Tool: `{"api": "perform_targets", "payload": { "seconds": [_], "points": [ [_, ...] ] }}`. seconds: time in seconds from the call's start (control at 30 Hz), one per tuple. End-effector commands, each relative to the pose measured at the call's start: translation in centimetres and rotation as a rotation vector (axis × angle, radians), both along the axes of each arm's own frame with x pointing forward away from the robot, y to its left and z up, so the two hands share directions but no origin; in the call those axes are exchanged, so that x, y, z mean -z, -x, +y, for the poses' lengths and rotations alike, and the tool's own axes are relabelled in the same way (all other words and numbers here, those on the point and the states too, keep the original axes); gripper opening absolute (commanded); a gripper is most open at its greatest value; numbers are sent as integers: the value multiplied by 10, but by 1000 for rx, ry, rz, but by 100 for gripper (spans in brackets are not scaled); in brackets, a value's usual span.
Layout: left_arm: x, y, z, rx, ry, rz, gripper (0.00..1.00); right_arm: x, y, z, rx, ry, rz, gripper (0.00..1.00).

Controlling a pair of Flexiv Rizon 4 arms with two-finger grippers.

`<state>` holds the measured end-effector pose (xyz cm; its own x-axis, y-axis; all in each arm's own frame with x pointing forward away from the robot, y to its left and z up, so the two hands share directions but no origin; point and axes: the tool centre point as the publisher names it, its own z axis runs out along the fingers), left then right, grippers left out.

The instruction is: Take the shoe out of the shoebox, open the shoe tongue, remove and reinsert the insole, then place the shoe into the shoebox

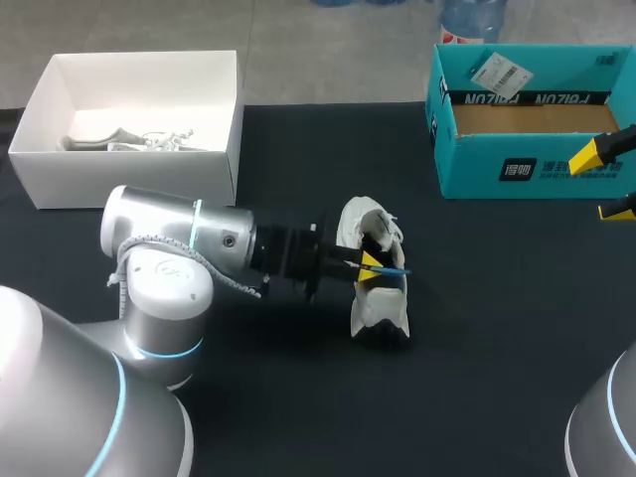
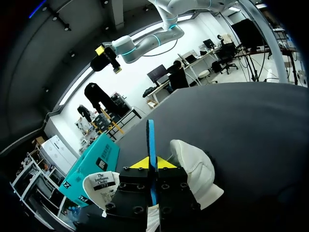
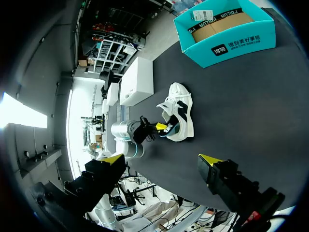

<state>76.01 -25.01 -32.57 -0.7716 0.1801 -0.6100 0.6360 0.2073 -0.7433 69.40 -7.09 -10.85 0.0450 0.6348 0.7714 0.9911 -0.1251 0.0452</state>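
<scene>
In the middle of the head view the white sneaker (image 1: 373,288) lies outside the teal shoebox (image 1: 527,169), which is at upper right. The left gripper (image 2: 151,164) is clamped on the blue insole (image 2: 151,140) at the shoe's opening, probably to guide it there. The right gripper (image 3: 161,159), fingers apart, hangs beside the shoebox, leaving room.

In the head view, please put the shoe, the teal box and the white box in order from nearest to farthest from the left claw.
1. Shoe: right at the left claw, which grips the blue insole.
2. Teal box: at the table's back right.
3. White box: at the back left, farthest.
</scene>
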Motion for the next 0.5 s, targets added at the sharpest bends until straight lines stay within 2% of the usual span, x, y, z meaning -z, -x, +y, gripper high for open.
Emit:
{"api": "perform_targets", "payload": {
  "seconds": [0.03,0.33,0.43,0.47,0.5],
  "points": [
    [8,-7,-9,-21,-6,-22,0,0,0,0,1,1,1,100],
    [17,-14,-3,-43,-30,-32,0,0,0,0,1,1,1,100],
    [14,-13,0,-48,-30,-27,0,0,0,0,1,1,1,100],
    [11,-12,2,-48,-28,-25,14,0,0,0,1,1,1,100],
    [9,-10,3,-46,-27,-24,37,0,0,0,1,1,1,100]
  ]
}}
